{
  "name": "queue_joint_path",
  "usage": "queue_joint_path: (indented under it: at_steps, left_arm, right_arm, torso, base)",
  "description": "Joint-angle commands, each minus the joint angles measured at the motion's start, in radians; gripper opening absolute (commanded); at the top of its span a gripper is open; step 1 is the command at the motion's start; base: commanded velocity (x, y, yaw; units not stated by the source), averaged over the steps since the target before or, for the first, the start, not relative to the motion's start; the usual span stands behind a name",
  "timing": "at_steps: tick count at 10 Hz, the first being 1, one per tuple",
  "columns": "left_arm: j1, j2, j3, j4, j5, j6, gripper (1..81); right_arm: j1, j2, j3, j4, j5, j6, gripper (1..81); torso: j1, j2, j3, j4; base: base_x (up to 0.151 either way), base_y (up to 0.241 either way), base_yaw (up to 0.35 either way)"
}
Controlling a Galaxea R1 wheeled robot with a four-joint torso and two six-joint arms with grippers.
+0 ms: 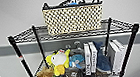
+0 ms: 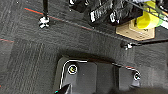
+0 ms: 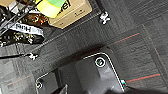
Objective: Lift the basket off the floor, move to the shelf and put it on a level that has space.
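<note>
- Rectangular cream woven basket (image 1: 73, 18) with black braided rim and two small black loop handles sits upright on the top grey wire-grid level (image 1: 121, 26) of the tall black metal shelf (image 1: 18, 55), roughly centred between the posts.
- Weave shows an open dotted pattern; a dark item with white lettering (image 1: 73, 0) pokes above the rim.
- Tier below holds yellow plush toys (image 1: 58, 62), a blue plush (image 1: 102, 59) and upright white boxes (image 1: 90, 57).
- Pale wall with grey band (image 1: 2, 50) behind.
- Left wrist view: dark grey streaky carpet floor (image 2: 25, 62), a caster wheel (image 2: 44, 22), brown cardboard box (image 2: 135, 31).
- Right wrist view: same carpet, a caster (image 3: 104, 17), cardboard box (image 3: 72, 12).
- Both pincers are open.
</note>
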Motion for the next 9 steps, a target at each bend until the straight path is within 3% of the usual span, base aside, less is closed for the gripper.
queue_joint_path:
  at_steps: [1,6,9]
  left_arm:
    - [0.031,0.09,-0.119,0.072,-0.01,0.017,81.1]
    - [0.136,0.263,-0.295,0.179,-0.038,0.017,81.1]
    - [0.189,0.375,-0.445,0.211,-0.093,0.019,81.1]
  right_arm:
    - [-0.055,0.109,-0.112,0.002,0.055,-0.078,81.1]
    - [-0.174,0.306,-0.304,-0.007,0.109,-0.178,81.1]
    - [-0.242,0.428,-0.449,-0.03,0.183,-0.218,81.1]
  torso:
    - [0.0,0.0,0.0,0.0]
    - [-0.001,-0.001,0.001,0.0]
    - [-0.002,-0.002,0.002,0.0]
  base:
    - [0.0,0.0,0.0]
    - [0.0,0.0,0.0]
    - [0.0,0.0,0.0]
